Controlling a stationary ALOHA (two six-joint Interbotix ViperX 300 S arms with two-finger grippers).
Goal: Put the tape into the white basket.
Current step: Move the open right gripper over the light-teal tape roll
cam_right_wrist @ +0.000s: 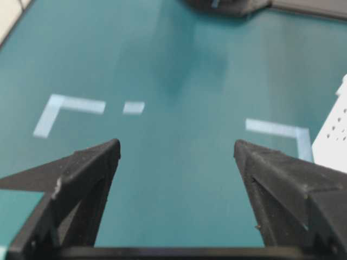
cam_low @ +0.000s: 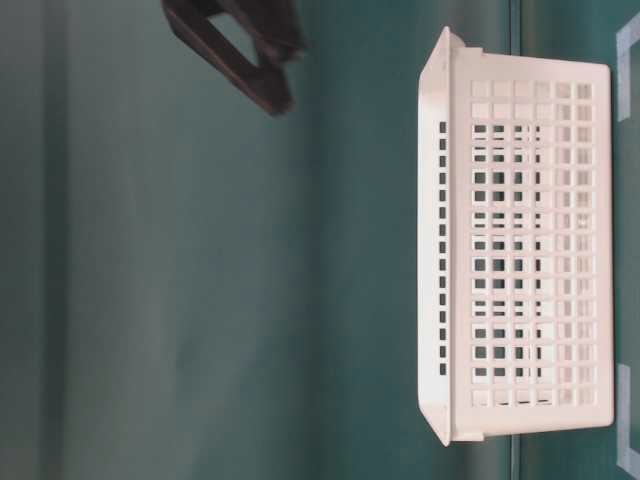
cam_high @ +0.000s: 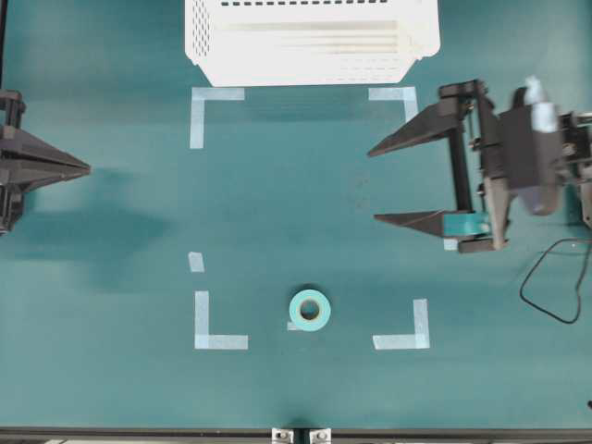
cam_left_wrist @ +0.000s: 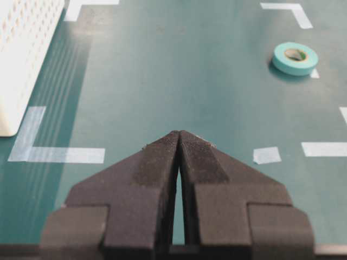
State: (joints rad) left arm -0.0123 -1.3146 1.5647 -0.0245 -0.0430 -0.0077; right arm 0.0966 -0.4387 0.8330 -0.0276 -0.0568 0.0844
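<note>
The mint-green tape (cam_high: pixel 310 310) is lying flat on the teal worktop (cam_high: pixel 305 203) between the lower pale blue corner marks (cam_high: pixel 218 326), untouched and well apart from the white basket (cam_high: pixel 313 42) sitting at the far edge, so the pick-up is not yet begun. The right end effector (cam_high: pixel 387 185) is hanging with its jaws spread wide and empty, probably readying to straddle the roll, though it is pointing across the marked area, not at it. The left end effector (cam_high: pixel 85 168) is resting pinched together at the side, judged to be parked clear.

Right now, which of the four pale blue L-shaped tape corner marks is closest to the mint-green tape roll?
The near-left corner mark: the small mint-green ring-shaped tape roll lies between the two near marks, slightly closer to it than to the near-right one. Both marks by the white perforated plastic basket are farther.
</note>
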